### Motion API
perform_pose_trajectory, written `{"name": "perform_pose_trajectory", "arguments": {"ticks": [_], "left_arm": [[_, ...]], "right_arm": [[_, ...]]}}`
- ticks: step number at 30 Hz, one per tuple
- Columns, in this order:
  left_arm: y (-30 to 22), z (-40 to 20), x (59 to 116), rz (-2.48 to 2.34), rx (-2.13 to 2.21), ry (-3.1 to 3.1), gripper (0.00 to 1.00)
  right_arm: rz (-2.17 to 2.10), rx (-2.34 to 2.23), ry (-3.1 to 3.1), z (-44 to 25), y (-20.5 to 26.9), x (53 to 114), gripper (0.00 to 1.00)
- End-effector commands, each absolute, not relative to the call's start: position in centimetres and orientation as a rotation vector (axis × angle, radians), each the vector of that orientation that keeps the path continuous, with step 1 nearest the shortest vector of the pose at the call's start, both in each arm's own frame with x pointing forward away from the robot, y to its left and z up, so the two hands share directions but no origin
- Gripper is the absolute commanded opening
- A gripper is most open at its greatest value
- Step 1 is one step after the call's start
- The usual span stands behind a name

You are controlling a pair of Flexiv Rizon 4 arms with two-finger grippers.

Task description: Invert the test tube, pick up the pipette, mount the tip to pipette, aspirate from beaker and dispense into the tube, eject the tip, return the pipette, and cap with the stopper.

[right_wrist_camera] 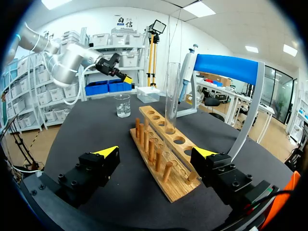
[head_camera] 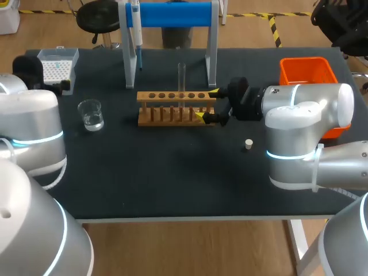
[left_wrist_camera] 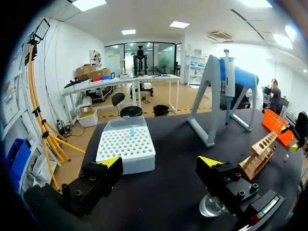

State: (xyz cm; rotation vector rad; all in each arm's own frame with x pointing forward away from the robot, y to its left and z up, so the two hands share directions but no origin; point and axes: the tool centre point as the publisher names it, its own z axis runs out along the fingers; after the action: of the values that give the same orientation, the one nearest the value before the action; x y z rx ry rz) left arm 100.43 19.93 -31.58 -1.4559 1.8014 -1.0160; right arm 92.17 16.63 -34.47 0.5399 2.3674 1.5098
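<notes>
R gripper released, fingers wide apart, reaching in from the right at the right end of the rack. Rack end sits between the yellow tips; one finger on the far side, one on the near side. Far-side finger is just beside the rack end, contact can't tell; the other is apart from the wood, so nothing grasped.

Tube stands upright, open end up, in a rack hole approx mid-row, ahead of the R gripper and apart from both fingers. Looks empty, clear glass.

L gripper also released, fingers spread, holding nothing, at the far left of the table. Tip box is just ahead of it in the wrist view, lid open, white grid showing. Beaker sits left of the rack, near side of the tip box, some clear liquid in it; in the L wrist view it's partly under one finger, touching or not can't tell.

Pipette hangs upright on the left part of the stand, which has a blue crossbar and stands far side of the rack. Pipette has no tip that I can make out.

Stopper, small and white, lies on the table to the near right of the rack, just beside the R arm, well apart from the tube.

Orange bin at far right, partly behind the R arm
</notes>
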Motion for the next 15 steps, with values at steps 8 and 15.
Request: {"name": "perform_pose_trajectory", "arguments": {"ticks": [8, 15], "left_arm": [[21.6, -32.2, 103.9, -0.987, -1.474, 1.826, 1.00], [22.2, -32.9, 105.2, -0.990, -1.469, 1.818, 1.00]], "right_arm": [[1.510, 0.540, 2.367, -34.5, 16.7, 92.2, 1.00], [1.510, 0.540, 2.367, -34.5, 16.7, 92.2, 1.00]]}}
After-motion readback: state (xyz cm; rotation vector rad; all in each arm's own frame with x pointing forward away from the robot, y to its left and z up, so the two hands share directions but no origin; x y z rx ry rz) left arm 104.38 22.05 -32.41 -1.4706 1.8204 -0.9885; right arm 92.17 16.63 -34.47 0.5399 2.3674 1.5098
